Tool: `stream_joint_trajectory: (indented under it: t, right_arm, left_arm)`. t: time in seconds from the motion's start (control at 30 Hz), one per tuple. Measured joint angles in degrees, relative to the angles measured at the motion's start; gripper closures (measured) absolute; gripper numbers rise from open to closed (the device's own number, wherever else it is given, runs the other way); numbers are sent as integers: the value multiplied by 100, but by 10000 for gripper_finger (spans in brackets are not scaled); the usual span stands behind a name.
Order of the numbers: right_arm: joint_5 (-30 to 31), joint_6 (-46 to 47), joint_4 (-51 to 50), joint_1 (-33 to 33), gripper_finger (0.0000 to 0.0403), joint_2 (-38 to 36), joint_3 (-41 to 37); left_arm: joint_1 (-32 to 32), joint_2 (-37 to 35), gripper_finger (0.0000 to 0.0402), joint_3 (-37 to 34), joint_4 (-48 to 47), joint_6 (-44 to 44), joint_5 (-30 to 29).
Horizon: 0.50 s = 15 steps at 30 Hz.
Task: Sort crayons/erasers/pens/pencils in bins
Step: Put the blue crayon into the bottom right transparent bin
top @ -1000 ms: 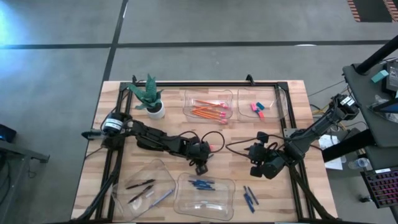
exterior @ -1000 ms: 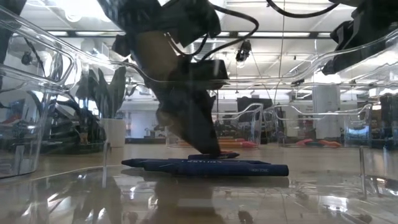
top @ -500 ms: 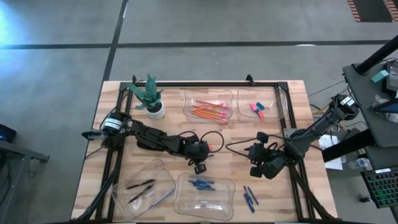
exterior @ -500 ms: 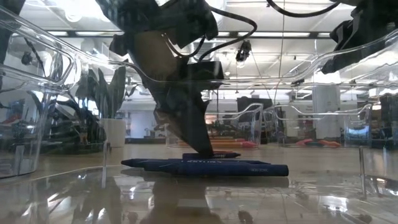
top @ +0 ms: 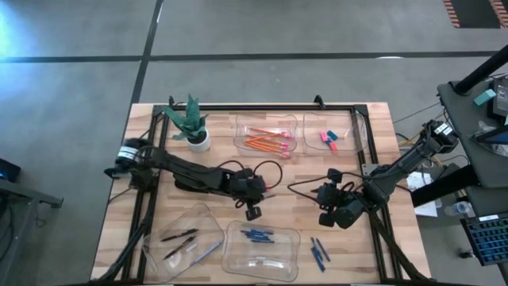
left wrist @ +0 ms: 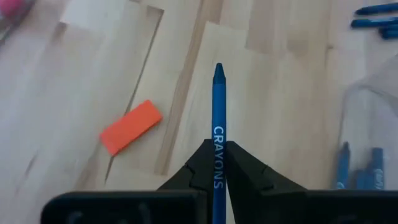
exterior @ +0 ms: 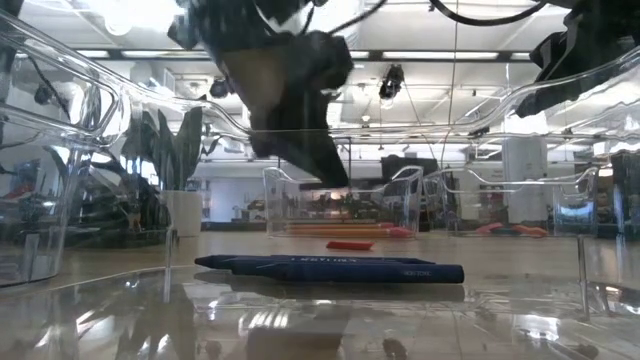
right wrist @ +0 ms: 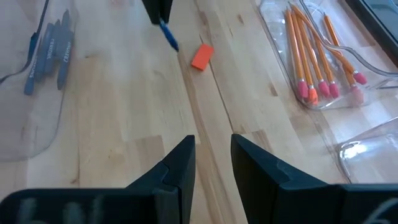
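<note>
Left hand point(left wrist: 217, 163): now lifted off the bench point(top: 302, 171), closed on a blue crayon point(left wrist: 217, 118); orange eraser point(left wrist: 130, 126) uncovered beside it. Crayon bin point(top: 262, 250) next. Right hand point(right wrist: 211, 163): open, idle, mid-bench.

A short dark-blue wax crayon point(left wrist: 217, 118) marked "CRAYONS" is pinched between the left gripper point(left wrist: 216, 163) fingers, tip out, lifted off the wood. Just beside it on the table, a little orange-red eraser block point(left wrist: 130, 126) is left lying flat, outside the bins.
</note>
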Motion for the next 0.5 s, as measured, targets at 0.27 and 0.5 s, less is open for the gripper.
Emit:
stream_joint_trajectory:
  t: [0.27,0.5]
  right_arm:
    - [-2,0,-2,0,307,0,0]
    - [-1,0,10,0,307,0,0]
  left_arm:
    - [-317,-700,391,-2,375,3,-39]
    - [-1178,-780,391,-10,1741,577,-19]
